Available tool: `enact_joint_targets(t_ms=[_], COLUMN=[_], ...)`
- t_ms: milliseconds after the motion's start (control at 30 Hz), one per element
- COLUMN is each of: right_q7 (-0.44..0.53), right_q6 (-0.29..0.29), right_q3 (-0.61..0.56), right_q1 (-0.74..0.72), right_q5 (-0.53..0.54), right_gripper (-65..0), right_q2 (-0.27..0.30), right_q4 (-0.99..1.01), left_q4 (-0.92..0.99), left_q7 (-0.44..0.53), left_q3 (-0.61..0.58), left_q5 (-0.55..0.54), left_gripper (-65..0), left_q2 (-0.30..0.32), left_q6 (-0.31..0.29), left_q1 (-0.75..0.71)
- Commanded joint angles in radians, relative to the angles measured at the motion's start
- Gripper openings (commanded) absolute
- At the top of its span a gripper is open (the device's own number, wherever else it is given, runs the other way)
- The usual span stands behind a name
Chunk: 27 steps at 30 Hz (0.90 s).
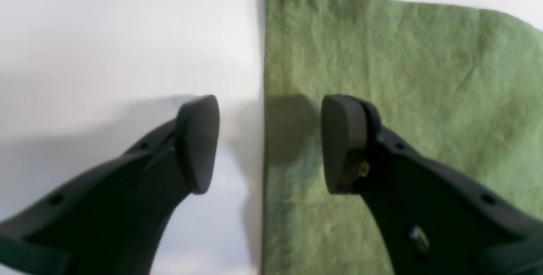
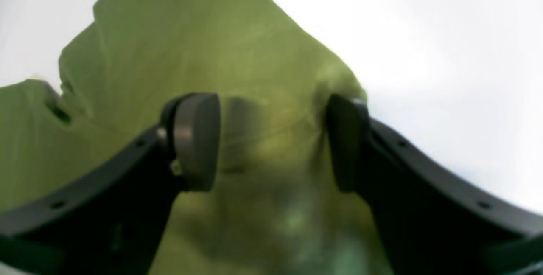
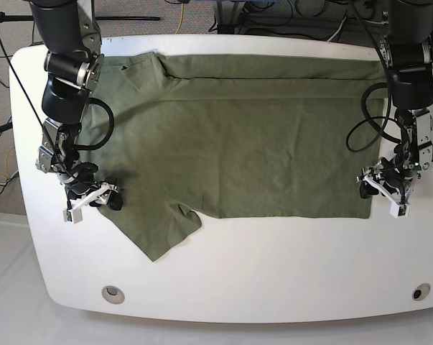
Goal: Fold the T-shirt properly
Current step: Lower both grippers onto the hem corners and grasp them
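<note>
the t-shirt (image 3: 230, 144) lies spread on the white table (image 3: 273, 266), far edge already folded over into a band along the back, near sleeve (image 3: 159, 233) sticking out toward the front.

base-view left: the right gripper (image 3: 94, 195) sits low over the sleeve/shoulder area, jaws wide, nothing held. in its wrist view the right gripper (image 2: 271, 141) straddles a raised bunch of cloth, one pad over fabric, the other at the cloth's edge next to bare table. risk: closing here likely catches only a loose ridge or a single layer, so the sleeve drags or twists instead of folding clean. cannot tell whether the pads touch the cloth.

base-view right: the left gripper (image 3: 385, 188) is at the hem-side edge, jaws wide, empty. its wrist view shows the left gripper (image 1: 269, 143) straddling the straight edge, one pad over table, one over fabric. risk: if it's not low enough, pads close on air and edge slips out.

biggest risk: one side grips, the other misses, and the lift skews the whole fold.
</note>
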<state>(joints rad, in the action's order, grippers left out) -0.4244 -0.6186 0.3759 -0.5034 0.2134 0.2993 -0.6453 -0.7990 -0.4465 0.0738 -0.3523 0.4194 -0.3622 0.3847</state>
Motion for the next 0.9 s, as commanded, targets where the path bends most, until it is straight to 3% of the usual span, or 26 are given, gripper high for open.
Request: enact_joint_targets(t_ms=[0,367,500,733,867], right_q7=[-0.021,-0.03,-0.027,-0.028,-0.028], right_q6=[-0.002,-0.003,-0.01,-0.013,-0.023], right_q3=[0.0,-0.006,-0.004,-0.007,-0.008], right_q1=[-0.022,-0.018,-0.017,-0.019,-0.018], right_q5=[-0.006,-0.007,-0.006,-0.007,-0.009], right_gripper=[-26.7,-28.7,-38.0,-62.8,-65.0], right_q2=[0.011,0.01,0.008,0.007,0.006], right_q4=[-0.007,-0.013,-0.014,-0.018,-0.018], left_q4=[-0.004,0.003,0.008,0.006,-0.001], left_q7=[0.012,0.015,0.016,0.022,0.027], left_q3=[0.001,-0.001,-0.004,-0.009,-0.007], left_q5=[-0.003,-0.002,-0.005,-0.009,-0.011], left_gripper=[-28.9,-29.0,-28.8,-29.1,-29.2], left_q2=[0.013,0.01,0.011,0.012,0.012], left_q6=[0.0,-0.005,-0.007,-0.006,-0.006], left_q1=[0.021,0.019,0.024,0.028,0.028])
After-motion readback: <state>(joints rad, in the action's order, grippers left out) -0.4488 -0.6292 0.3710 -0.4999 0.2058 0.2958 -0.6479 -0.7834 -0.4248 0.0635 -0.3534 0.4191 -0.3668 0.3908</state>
